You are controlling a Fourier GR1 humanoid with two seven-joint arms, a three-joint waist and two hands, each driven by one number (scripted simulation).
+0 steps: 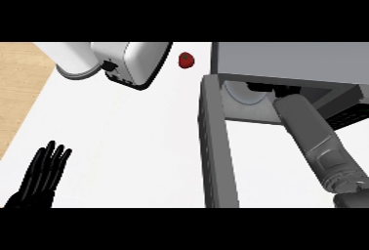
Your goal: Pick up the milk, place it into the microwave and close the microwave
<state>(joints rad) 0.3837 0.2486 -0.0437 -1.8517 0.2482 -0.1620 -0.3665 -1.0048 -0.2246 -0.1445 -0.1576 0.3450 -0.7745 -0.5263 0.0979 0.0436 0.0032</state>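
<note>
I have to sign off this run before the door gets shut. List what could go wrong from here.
1. The right forearm reaches into the microwave, hiding the hand and any milk; whether it was released upright cannot be checked.
2. The open door stands close beside that forearm, so pulling back could knock it.
3. The left hand rests open at the lower left, far from the door.

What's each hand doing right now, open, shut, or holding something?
Left hand: open, fingers straight, resting at the lower left, holding nothing.
Right hand: cannot be told; the forearm reaches into the open microwave and the hand is hidden.
</note>
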